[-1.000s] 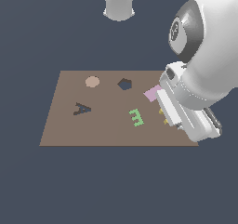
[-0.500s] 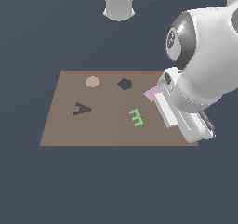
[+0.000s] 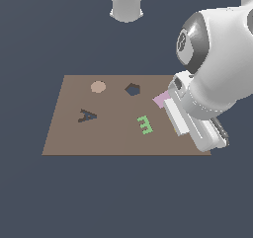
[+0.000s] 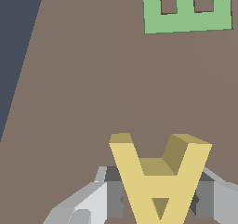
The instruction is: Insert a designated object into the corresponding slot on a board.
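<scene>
The grey two-fingered claw [image 4: 158, 197] is clamping the small flat yellow A-shaped block [image 4: 158, 181] between its fingers, holding it over the large flat brown rectangular board [image 4: 93, 79]. Just ahead of the claw, a green letter E block [image 4: 186, 9] is lying flat on the board. In the exterior view the white arm is hiding the claw; a pink square block [image 3: 161, 100] is peeking out beside it. Well away across the board are sitting the dark A-shaped slot [image 3: 87, 116], a dark blue pentagon recess [image 3: 132, 89] and a tan round disc [image 3: 98, 87].
</scene>
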`<state>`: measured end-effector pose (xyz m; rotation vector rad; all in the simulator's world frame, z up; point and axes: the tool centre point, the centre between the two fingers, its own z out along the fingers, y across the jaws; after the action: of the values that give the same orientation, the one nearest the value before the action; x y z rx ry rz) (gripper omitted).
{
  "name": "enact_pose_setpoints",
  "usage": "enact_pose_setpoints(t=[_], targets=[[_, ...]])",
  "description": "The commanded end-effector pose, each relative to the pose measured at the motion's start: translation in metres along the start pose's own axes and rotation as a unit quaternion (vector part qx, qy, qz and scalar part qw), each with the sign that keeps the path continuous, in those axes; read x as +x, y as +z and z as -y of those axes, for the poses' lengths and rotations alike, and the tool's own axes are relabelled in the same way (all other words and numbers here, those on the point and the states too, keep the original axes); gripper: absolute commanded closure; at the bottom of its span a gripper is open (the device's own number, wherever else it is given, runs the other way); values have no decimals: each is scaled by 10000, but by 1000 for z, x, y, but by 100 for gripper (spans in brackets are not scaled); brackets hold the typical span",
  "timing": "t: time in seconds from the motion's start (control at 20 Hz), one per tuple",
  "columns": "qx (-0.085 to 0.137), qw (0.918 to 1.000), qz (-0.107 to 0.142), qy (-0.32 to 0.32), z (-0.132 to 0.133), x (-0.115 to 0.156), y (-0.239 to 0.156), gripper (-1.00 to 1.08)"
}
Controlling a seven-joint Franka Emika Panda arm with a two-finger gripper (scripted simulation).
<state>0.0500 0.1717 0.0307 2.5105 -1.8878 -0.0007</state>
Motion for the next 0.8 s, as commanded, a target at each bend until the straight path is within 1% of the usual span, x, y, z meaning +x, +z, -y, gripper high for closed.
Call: enact_pose_setpoints(t=[0.0,0.2,0.4,0.55,0.75], targets=[[3,10000,0,-1,0,0,-4,108],[0,10000,0,14,0,2,-2,108],[1,9999,0,125,-5,22,-3,108],[2,9996,0,280,-12,49,-4,108],[3,9983,1,578,-27,100,-5,108]])
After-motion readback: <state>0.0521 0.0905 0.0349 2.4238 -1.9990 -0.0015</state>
